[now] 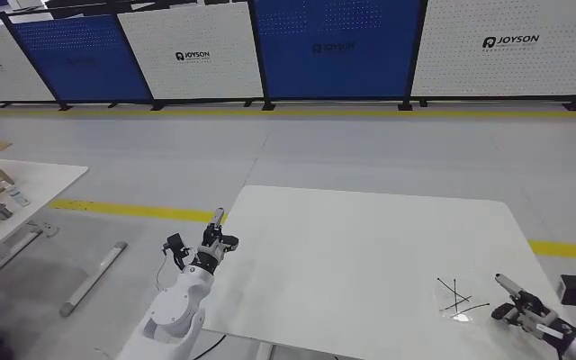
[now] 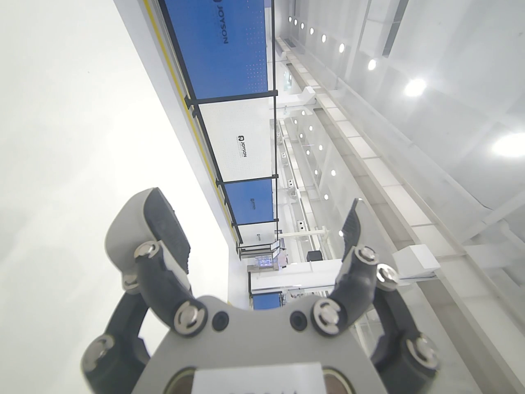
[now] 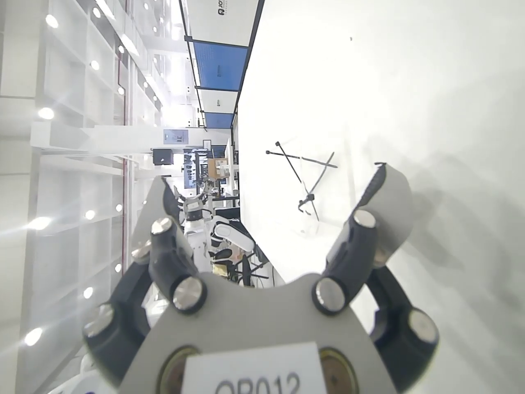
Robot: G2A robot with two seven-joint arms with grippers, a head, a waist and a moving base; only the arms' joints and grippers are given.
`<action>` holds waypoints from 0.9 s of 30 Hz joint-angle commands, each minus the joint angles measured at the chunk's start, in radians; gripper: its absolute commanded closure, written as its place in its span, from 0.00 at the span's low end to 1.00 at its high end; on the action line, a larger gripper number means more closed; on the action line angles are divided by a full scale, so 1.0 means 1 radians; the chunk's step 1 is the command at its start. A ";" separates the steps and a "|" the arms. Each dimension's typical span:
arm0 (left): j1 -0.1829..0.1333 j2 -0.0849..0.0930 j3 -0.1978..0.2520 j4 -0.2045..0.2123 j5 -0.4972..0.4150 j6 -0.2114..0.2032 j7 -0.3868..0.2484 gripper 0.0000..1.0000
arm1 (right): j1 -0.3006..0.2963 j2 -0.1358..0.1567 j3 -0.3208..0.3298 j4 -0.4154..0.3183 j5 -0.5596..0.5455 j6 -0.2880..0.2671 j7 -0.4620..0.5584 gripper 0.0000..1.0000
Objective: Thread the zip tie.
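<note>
The white counter (image 1: 360,261) carries a loose group of black zip ties (image 1: 456,297) at about 4 o'clock on its surface in the top view, near the corner next to the right arm. The zip ties are thin straight strips that lie flat and cross one another; none of them is looped or threaded. In the right wrist view the zip ties (image 3: 303,174) lie on the counter (image 3: 389,63) ahead of the tool, with a clear plastic sheet or bag spread out where they lie; its kind cannot be determined. The right tool (image 1: 508,286) is positioned at 3 o'clock from the zip ties, just beside them and not touching them, over the counter's 4 o'clock edge. Its jaws are spread wide and hold nothing, as the right wrist view confirms at the right tool (image 3: 270,182). The left tool (image 1: 216,225) is positioned at the counter's 9 o'clock edge, well apart from the zip ties. In the left wrist view the left tool (image 2: 262,215) is likewise spread wide and empty, with a black ribbed pad (image 2: 168,223) exposed on one finger. At 12 o'clock beyond the counter stands a row of blue and white perforated panels (image 1: 337,45). A yellow line (image 1: 135,210) runs across the floor at 10 o'clock.
</note>
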 commanded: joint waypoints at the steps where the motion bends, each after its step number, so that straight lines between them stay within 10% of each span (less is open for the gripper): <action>1: 0.000 0.000 0.000 0.000 0.000 0.000 0.000 0.00 | -0.003 -0.001 -0.005 0.001 0.006 -0.006 -0.004 0.00; 10: 0.000 0.000 0.000 0.000 0.000 0.000 0.000 0.00 | -0.005 0.007 -0.002 0.030 0.034 -0.044 0.015 0.05; 13: 0.000 0.000 0.000 0.000 0.000 0.000 0.000 0.00 | -0.004 0.009 -0.009 0.035 0.010 -0.041 -0.011 0.50; 27: 0.000 0.000 0.000 0.000 0.000 0.000 0.000 0.00 | -0.005 0.021 -0.031 0.040 -0.033 -0.041 -0.020 0.62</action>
